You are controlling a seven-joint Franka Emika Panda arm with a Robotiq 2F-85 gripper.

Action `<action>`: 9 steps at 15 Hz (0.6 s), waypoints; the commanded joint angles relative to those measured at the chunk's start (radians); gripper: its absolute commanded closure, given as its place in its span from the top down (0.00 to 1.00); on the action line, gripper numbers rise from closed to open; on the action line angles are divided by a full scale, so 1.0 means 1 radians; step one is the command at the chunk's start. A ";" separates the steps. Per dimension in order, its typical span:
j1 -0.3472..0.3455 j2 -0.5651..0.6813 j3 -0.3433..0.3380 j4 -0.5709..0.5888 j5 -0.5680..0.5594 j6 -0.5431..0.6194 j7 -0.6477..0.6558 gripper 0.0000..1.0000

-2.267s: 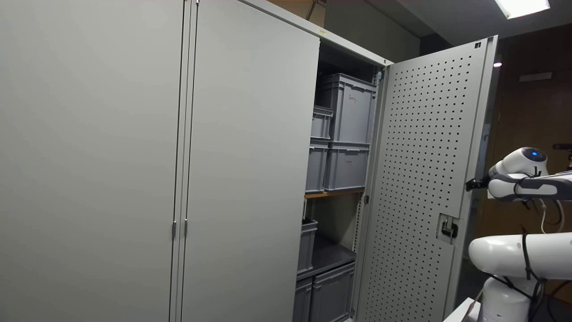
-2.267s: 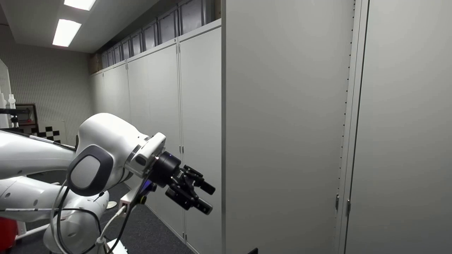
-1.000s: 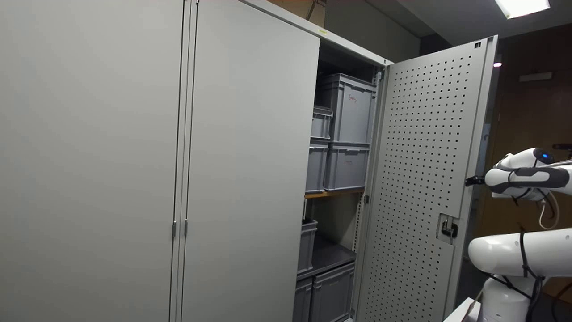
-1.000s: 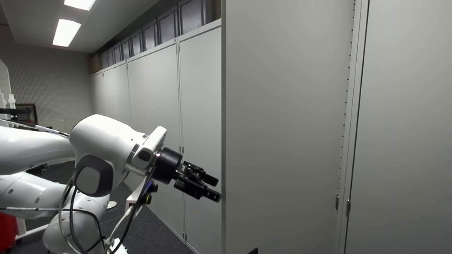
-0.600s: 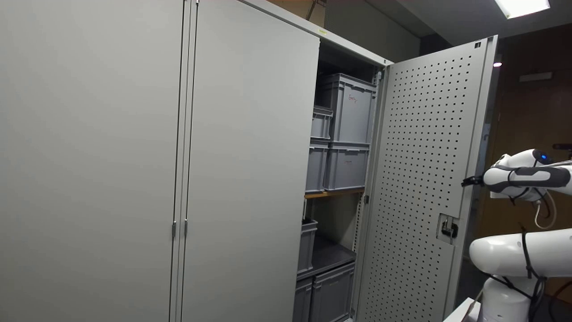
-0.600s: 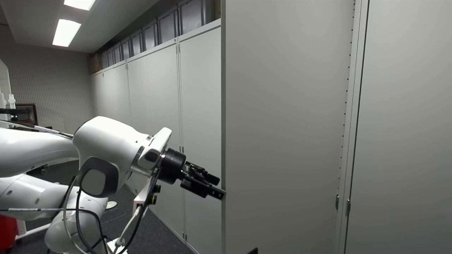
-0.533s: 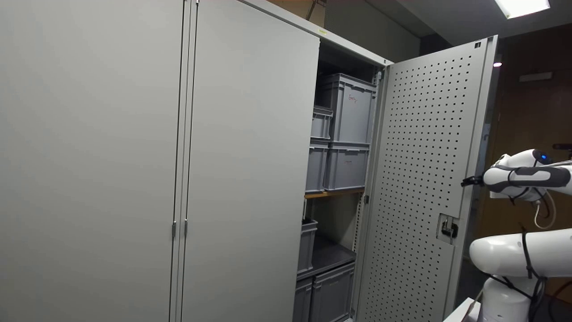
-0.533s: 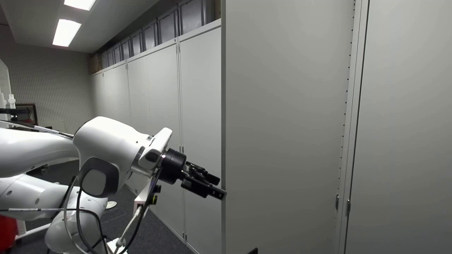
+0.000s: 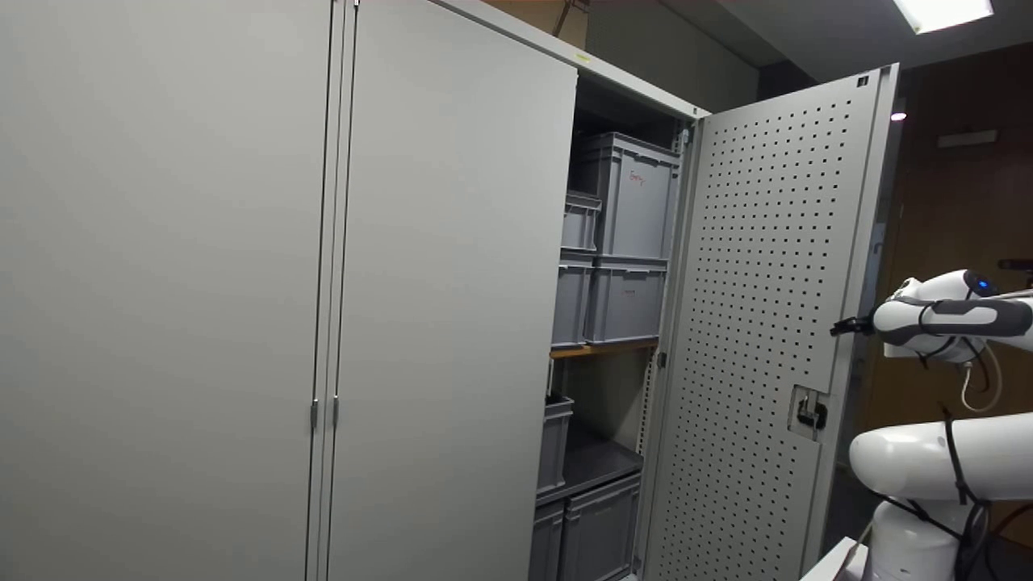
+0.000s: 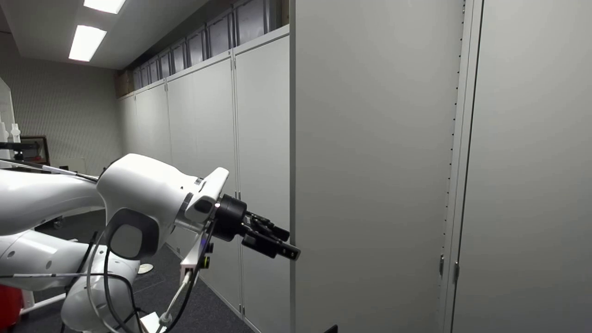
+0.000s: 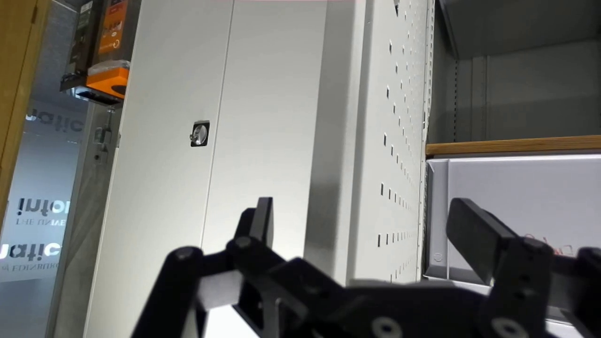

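Pincer (image 11: 364, 213): while its fingers (image 11: 263, 220) stand wide apart, the free edge of the door (image 9: 763, 323) shows between them in the wrist view; whether they touch it, I cannot tell.
Door: standing open on the cupboard (image 9: 460, 282), inner side dotted with holes, its latch (image 9: 809, 411) lower than the pincer.
Grey bins (image 9: 637, 202): some stacked on a wood-edged shelf (image 9: 601, 350) inside.
Far cupboards (image 10: 203, 120): behind the arm (image 10: 143, 189) in an exterior view, boxes (image 10: 196, 48) along the top.

Cabinet door (image 9: 763, 323): smooth, satin-finished metal, perforated. Storage boxes (image 9: 641, 202): apparently smooth plastic. Shelf edge (image 11: 512, 146): wood by appearance. Arm casing (image 10: 143, 189): smooth and glossy. Pincer (image 10: 291, 243): predominantly matt. Floor (image 10: 208, 305): rough, carpet-like. Lock (image 11: 200, 134): shiny metal.
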 commanded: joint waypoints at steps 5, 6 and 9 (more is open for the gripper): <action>0.082 0.005 -0.047 0.032 0.030 0.031 -0.102 1.00; 0.090 0.005 -0.052 0.034 0.030 0.030 -0.109 1.00; 0.108 -0.004 -0.066 0.035 0.029 0.024 -0.128 1.00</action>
